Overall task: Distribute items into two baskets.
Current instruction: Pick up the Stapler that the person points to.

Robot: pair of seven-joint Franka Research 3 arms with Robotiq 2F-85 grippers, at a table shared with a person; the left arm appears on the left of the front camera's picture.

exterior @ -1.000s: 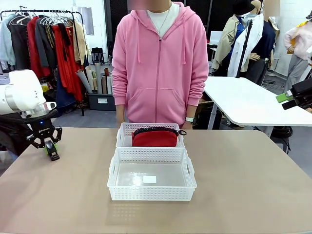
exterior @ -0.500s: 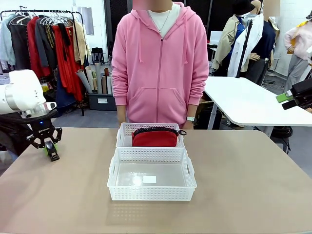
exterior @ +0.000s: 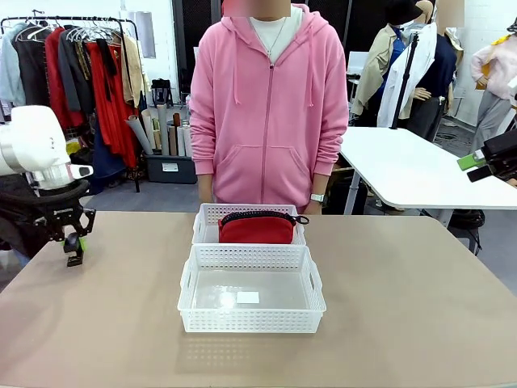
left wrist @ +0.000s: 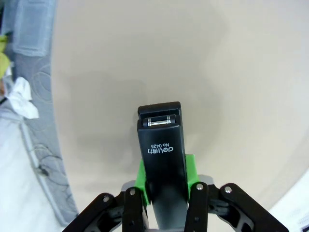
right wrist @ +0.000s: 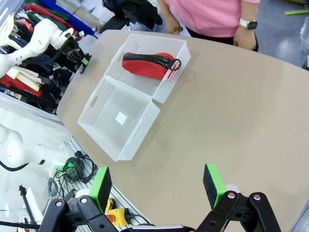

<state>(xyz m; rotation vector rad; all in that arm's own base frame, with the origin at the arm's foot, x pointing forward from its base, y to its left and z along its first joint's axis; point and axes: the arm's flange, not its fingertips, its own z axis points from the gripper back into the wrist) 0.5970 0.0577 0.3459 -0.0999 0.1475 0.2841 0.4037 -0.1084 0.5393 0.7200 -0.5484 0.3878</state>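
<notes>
Jaws: left gripper (left wrist: 166, 180) pinches the black stapler (left wrist: 161, 145) by its sides over the left end of the table (exterior: 404, 307). Right gripper (right wrist: 157, 185) gapes wide, empty, high above. Near basket (exterior: 251, 322) is empty. Far basket (exterior: 205, 228), touching it, holds the red pouch (exterior: 257, 230), probably soft, light, saggy. Stapler looks rigid, smooth, likely slippery; the mid-body grip seems sound.

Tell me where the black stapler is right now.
The black stapler is clamped in the left gripper at the table's left edge in the front view, well left of both white baskets.
</notes>
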